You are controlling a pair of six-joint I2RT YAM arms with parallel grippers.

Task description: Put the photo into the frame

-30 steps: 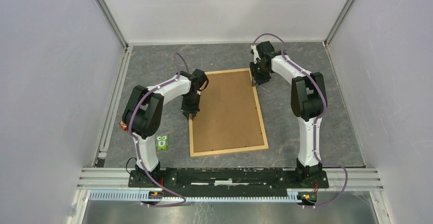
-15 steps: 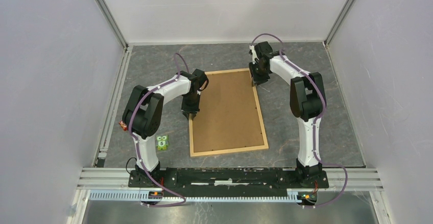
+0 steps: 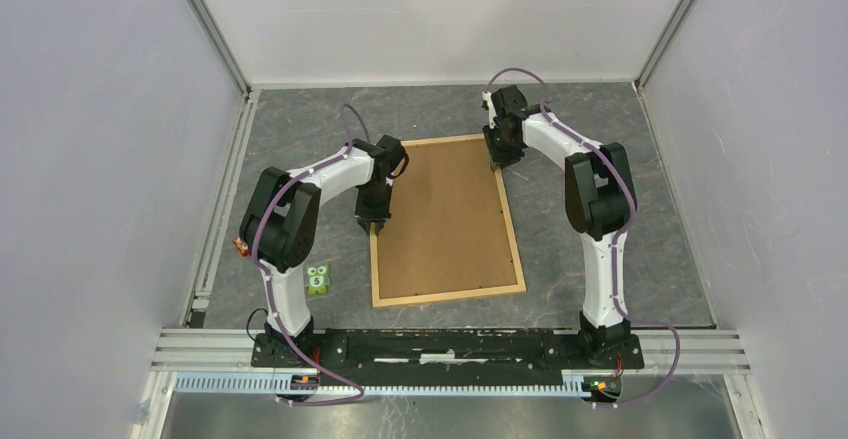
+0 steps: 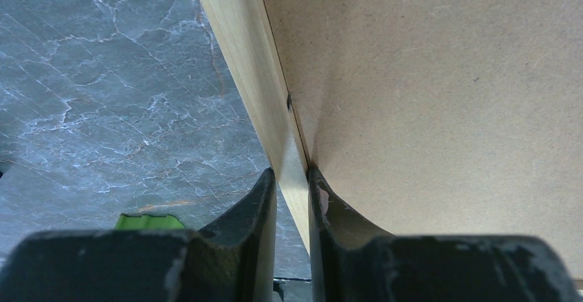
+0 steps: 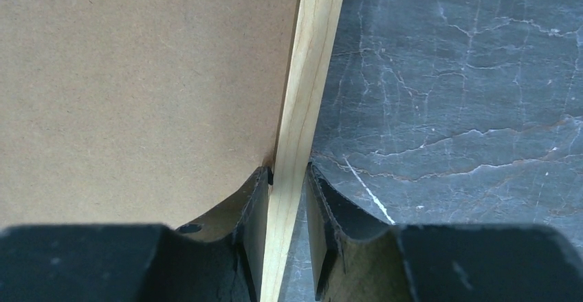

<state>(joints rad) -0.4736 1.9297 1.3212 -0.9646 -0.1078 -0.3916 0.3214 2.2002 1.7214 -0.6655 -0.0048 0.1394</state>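
Though walls stand white, table is marbled grey.

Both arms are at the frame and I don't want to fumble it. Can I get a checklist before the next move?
1. Grip of the left gripper on the left strip of the frame: ok, fingers pinch it.
2. Grip of the right gripper on the right strip: cannot tell, it straddles the strip.
3. The backing board lying inside the frame: ok.
4. Whereabouts of the photo: cannot tell, not in view.
5. The green toy apart from the frame: ok.
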